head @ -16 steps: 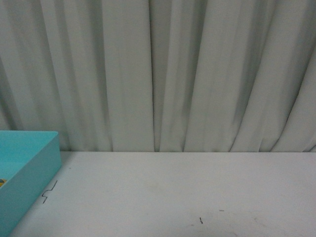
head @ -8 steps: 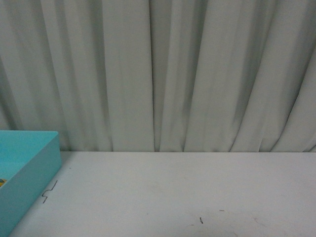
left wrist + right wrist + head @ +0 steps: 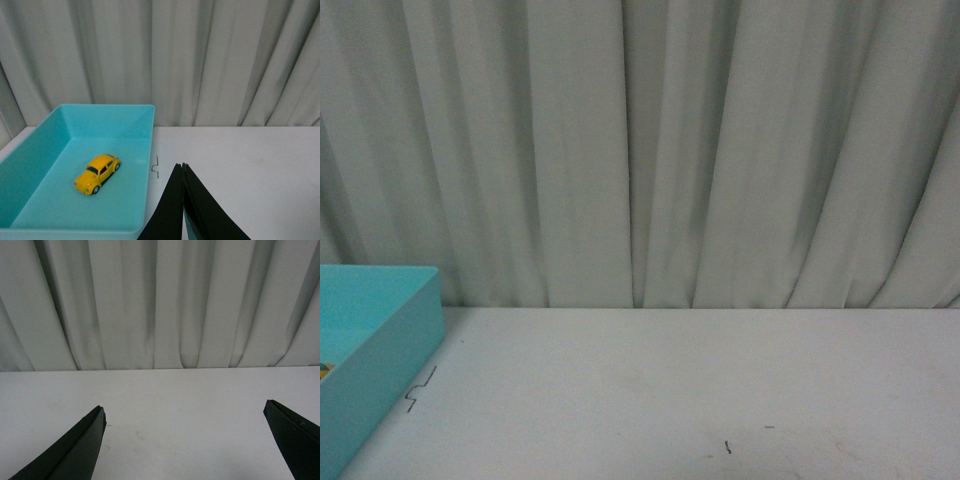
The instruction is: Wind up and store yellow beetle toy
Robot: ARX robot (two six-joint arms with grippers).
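Observation:
The yellow beetle toy [image 3: 97,173] rests on its wheels on the floor of the turquoise bin [image 3: 142,145], seen in the left wrist view. My left gripper [image 3: 181,166] is shut with nothing in it, over the white table just outside the bin's right wall, apart from the toy. In the front view only a corner of the turquoise bin [image 3: 390,350] shows at the left edge, with a sliver of yellow inside it. My right gripper [image 3: 185,412] is open above bare table, nothing between its fingers.
A white table [image 3: 670,390] runs back to a pale pleated curtain [image 3: 640,150]. A small bent wire mark [image 3: 156,167] lies on the table beside the bin. A few faint dark specks [image 3: 727,446] dot the tabletop.

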